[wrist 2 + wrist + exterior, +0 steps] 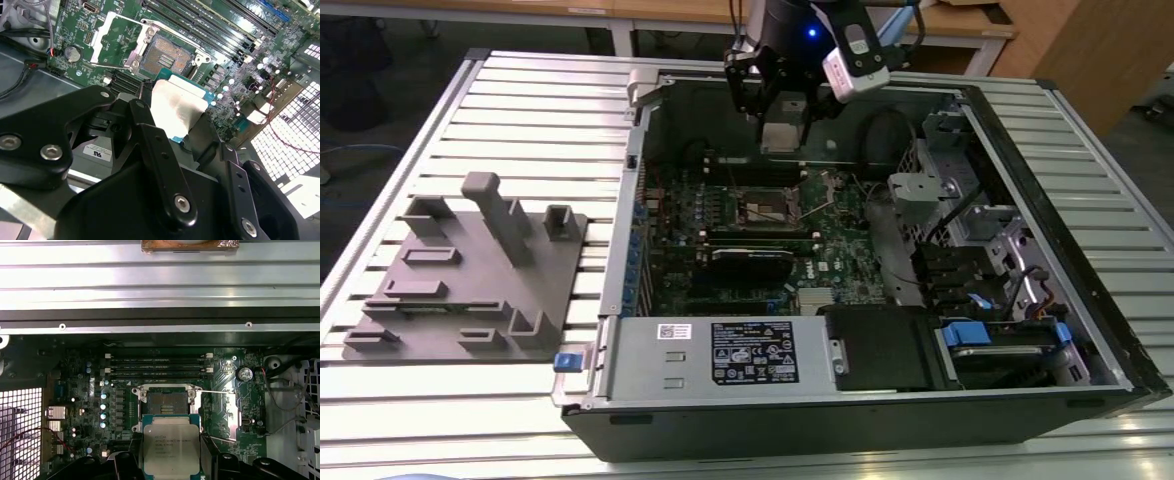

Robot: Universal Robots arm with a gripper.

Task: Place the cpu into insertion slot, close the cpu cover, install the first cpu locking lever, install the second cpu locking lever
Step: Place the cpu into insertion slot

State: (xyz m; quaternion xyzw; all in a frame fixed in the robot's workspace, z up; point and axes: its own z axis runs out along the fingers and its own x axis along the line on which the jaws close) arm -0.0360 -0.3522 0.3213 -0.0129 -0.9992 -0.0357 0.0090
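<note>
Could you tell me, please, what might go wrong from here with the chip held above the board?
The cpu, clamped in the pincer, hangs above the open insertion slot; any tilt or offset going down could bend the socket's contacts.
Thin locking levers stick out beside the slot and might snag the pincer or chip.
The pincer seems to grip only the chip's edges, so it could slip.

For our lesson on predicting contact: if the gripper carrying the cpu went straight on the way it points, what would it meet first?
Probably the motherboard, at or just beside the open insertion slot; the cpu held in the gripper would touch first. Depth is unclear.
</note>
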